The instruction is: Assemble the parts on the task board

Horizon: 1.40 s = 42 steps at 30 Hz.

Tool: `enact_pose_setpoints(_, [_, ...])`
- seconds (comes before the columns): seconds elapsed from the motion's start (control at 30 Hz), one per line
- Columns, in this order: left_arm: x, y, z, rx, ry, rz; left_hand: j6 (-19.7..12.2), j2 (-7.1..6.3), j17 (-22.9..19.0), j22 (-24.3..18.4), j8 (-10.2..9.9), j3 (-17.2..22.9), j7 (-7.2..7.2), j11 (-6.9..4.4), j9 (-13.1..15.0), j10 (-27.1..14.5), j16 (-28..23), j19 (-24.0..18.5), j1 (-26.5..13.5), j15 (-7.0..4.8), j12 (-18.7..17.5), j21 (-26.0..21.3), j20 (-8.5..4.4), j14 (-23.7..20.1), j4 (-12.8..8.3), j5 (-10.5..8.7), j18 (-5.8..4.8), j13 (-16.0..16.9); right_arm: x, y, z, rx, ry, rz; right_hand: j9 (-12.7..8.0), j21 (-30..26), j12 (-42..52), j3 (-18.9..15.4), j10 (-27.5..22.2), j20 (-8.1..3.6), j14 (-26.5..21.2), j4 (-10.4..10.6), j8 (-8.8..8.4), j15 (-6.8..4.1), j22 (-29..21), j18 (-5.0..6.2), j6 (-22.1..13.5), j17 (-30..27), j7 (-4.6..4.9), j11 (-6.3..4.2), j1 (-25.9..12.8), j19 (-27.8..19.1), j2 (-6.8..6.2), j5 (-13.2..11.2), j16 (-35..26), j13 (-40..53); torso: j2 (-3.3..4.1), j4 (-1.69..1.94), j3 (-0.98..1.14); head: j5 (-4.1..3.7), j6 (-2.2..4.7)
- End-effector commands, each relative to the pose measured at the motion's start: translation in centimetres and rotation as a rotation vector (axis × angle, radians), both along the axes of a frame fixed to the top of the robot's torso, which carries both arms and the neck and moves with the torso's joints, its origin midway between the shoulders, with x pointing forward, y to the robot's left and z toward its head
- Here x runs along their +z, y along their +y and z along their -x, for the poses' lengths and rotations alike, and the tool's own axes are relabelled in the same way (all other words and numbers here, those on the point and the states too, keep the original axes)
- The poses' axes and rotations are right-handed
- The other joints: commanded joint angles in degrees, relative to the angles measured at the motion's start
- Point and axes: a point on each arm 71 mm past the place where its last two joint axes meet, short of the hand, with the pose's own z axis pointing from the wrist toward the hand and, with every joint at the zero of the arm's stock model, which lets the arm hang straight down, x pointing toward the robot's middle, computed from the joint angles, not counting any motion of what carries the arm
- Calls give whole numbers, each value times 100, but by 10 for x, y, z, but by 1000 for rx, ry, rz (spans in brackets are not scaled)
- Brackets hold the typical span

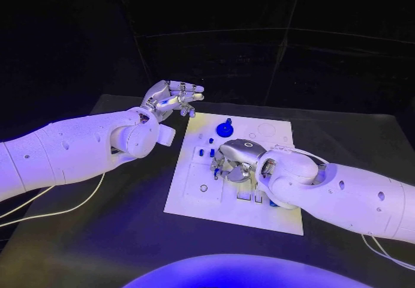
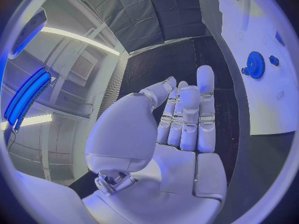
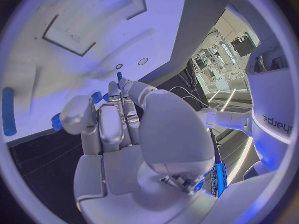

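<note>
R hand [image 1: 235, 161] low over task board [image 1: 199, 198], grip unclear; L hand [image 1: 173, 96] off board, fingers apart, empty

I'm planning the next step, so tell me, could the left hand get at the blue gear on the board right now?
Probably yes. The left hand hovers open off the board's far left corner, holding nothing, and the blue gear sits near that far edge with nothing over it. The right hand works nearer the middle, seemingly clear of that path.

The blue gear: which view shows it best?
The head view: the gear lies unobstructed on the board, beyond the right hand. The left wrist view shows it off to the side and distorted.
</note>
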Motion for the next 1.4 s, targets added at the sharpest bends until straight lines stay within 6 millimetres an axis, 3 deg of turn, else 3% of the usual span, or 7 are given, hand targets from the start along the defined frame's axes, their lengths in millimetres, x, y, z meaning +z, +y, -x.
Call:
enact_pose_setpoints(0.03, [1,0,-1,-1,-6,9,9,33,-8,-10,19,-30,12,14,-9,-40,-35,-41,1,3,14,-38,15,-38,-7,-17,75,5,-1,2,2,25,5,30,6,21,-19,38,29,5,145,-7,-24,-23,6,8,34,-1,7,21,-63,31,-2,23,32,5,1,2,3,8,-13])
enact_pose_setpoints(0.37, [1,1,-1,3,-5,7,7,32,-11,-11,18,-33,14,16,-9,-44,-36,-41,-1,4,16,-40,15,-39,-6,-18,74,5,-3,4,3,36,16,45,6,22,-20,38,29,5,145,-7,-24,-23,7,8,34,-2,7,21,-65,31,-3,23,32,5,0,4,-5,23,-37])
enact_pose_setpoints(1.4, [0,1,-2,-2,2,6,-4,32,-20,-15,14,-44,19,21,-12,-58,-40,-41,-3,8,21,-46,17,-41,-6,-17,73,3,-6,6,2,32,9,115,7,22,-20,40,31,6,144,-9,-27,-23,5,9,38,-9,5,20,-75,28,-1,23,30,6,5,9,-4,42,-88])
